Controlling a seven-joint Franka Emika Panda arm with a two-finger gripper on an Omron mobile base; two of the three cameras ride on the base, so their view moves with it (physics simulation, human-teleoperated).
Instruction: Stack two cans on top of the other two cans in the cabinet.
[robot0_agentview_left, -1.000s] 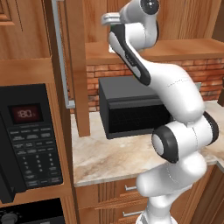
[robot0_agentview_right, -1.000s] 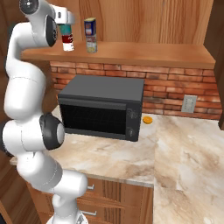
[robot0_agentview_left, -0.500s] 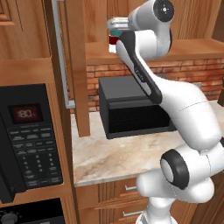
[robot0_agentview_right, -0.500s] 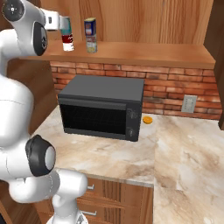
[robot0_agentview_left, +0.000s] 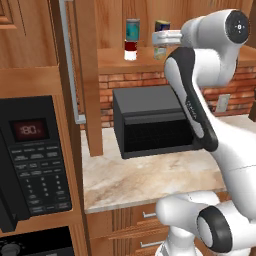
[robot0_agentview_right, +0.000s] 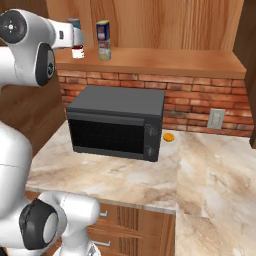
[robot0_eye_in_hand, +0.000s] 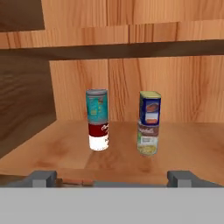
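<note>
Tool (robot0_eye_in_hand: 112, 177) withdrawn from shelf, empty, cylindrical tins stacked in wooden cabinet (robot0_eye_in_hand: 131, 70)

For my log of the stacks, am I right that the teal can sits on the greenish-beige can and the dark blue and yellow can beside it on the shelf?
Not quite: the teal can sits on the red-and-white can, as the hand view shows. The dark blue and yellow can stands beside it on the shelf, atop the greenish-beige can.
</note>
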